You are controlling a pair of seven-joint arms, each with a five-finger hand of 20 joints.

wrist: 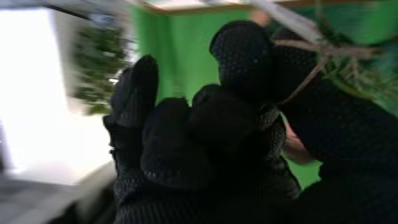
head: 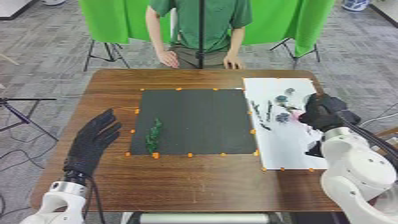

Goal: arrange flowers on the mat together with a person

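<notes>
Fingers of the right hand (head: 329, 111) are curled well in, mostly closed, with the thumb bent against them on a twine-tied sprig (wrist: 333, 54). In the right wrist view the right hand (wrist: 178, 145) covers part of that sprig, whose far end runs out of view; a thin brown strand passes down between thumb and finger.

The head view puts this hand at the 2 o'clock side of the white mat (head: 289, 155), hiding some of its border. Close by the hand is a pink blossom (head: 300, 116) (held or lying, I cannot tell). A dark shape at the mat's 4 o'clock, by the forearm, is hard to make out. Toward 9 o'clock on that mat lie dark slender sprigs (head: 258, 112), with grey-blue flower heads (head: 282, 118) from there up to 12.

Left of it, the black mat (head: 200, 117) carries a green leafy sprig (head: 154, 135) at 8 o'clock. Off that mat's 9 o'clock side, the left hand (head: 89, 140) has its fingers extended, nothing in hold.

A blue-and-white pot (head: 355, 4) sits at the room's 1 o'clock, cut off, contents unreadable. The right wrist view adds blurred greenery (wrist: 98, 65) toward 10 o'clock.
</notes>
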